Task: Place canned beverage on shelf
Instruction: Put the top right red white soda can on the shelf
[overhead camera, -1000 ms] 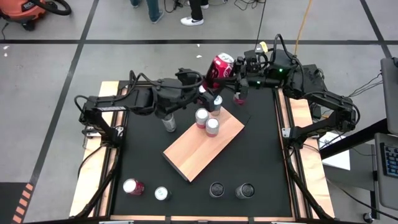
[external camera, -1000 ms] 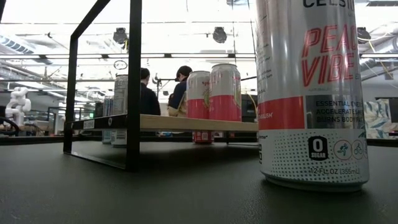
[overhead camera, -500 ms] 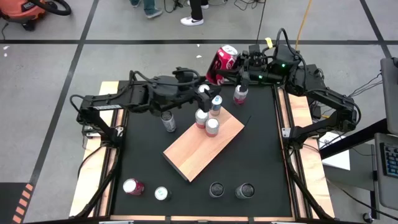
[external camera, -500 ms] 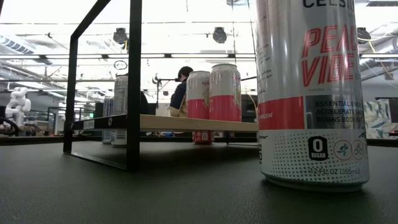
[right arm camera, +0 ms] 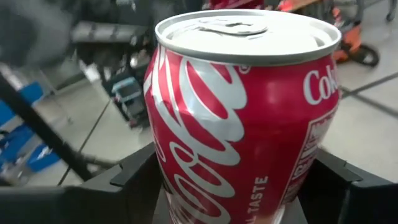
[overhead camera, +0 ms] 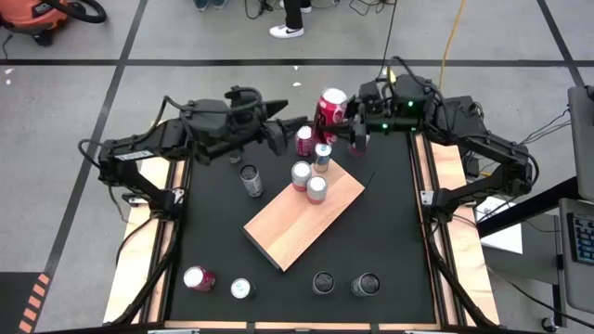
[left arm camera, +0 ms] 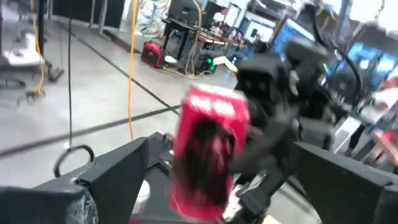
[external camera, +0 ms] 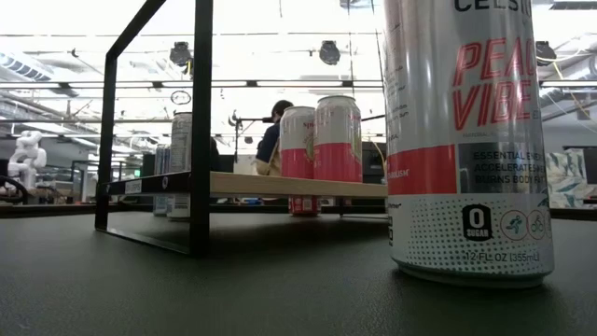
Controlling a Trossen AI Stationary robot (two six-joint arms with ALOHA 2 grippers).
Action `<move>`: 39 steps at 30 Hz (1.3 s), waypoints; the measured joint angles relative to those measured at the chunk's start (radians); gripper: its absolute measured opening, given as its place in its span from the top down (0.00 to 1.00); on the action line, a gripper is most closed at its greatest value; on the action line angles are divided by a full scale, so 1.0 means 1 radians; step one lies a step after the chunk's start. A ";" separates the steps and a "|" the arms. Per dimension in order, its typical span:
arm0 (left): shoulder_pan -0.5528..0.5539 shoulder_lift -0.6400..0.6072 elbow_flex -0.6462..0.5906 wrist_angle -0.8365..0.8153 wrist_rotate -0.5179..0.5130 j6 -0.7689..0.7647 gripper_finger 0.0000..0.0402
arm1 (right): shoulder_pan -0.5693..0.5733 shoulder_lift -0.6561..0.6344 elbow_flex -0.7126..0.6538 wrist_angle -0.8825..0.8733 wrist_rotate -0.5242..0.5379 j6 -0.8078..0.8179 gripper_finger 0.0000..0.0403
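A red Coca-Cola can [overhead camera: 330, 102] hangs above the table's far edge, with my right gripper [overhead camera: 342, 111] shut on it. In the right wrist view the can [right arm camera: 242, 118] fills the picture, its top up. My left gripper [overhead camera: 286, 132] stands open to the can's left, apart from it. Its two fingers [left arm camera: 118, 180] are spread wide, and the can [left arm camera: 208, 152] shows beyond them. The shelf [overhead camera: 278, 237], a light wooden board on a black frame [external camera: 201, 131], bears three cans [overhead camera: 316, 189] at its far end. My right gripper pinches the can's lower side walls [right arm camera: 158, 168] between its two fingers [right arm camera: 134, 180], one on each side. The fingers come level from the table's right side. The can stands upright in the hold, lifted clear of table and shelf.
Loose cans stand on the black tabletop: one left of the shelf [overhead camera: 249, 179], several along the near edge [overhead camera: 241, 289], two by the far edge [overhead camera: 358, 144]. A tall Celsius can [external camera: 466, 140] stands close to the low camera. A person sits in the room behind the table.
My left gripper has drawn back from the red can toward the table's left edge and has risen a little. The can, tilted in the right gripper a second ago, now stands upright in it.
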 joint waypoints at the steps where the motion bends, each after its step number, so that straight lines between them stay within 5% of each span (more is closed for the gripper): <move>1: 0.009 -0.002 0.000 -0.007 0.001 -0.037 0.02 | 0.008 0.000 0.000 -0.016 -0.002 -0.001 0.33; 9: 0.066 -0.001 0.000 -0.109 0.196 -0.204 0.02 | 0.093 0.001 0.000 -0.134 0.005 -0.007 0.33; 19: 0.072 -0.013 -0.001 -0.127 0.326 -0.204 0.02 | 0.179 0.026 0.000 -0.267 0.018 0.010 0.33; 24: 0.074 -0.011 -0.001 -0.214 0.368 -0.214 0.02 | 0.223 0.052 -0.002 -0.295 0.073 0.048 0.33; 33: 0.079 -0.048 -0.002 -0.457 0.524 -0.445 0.02 | 0.277 0.102 -0.002 -0.285 0.090 0.132 0.33; 39: 0.059 -0.061 0.000 -0.466 0.546 -0.408 0.02 | 0.310 0.143 -0.002 -0.292 0.113 0.148 0.33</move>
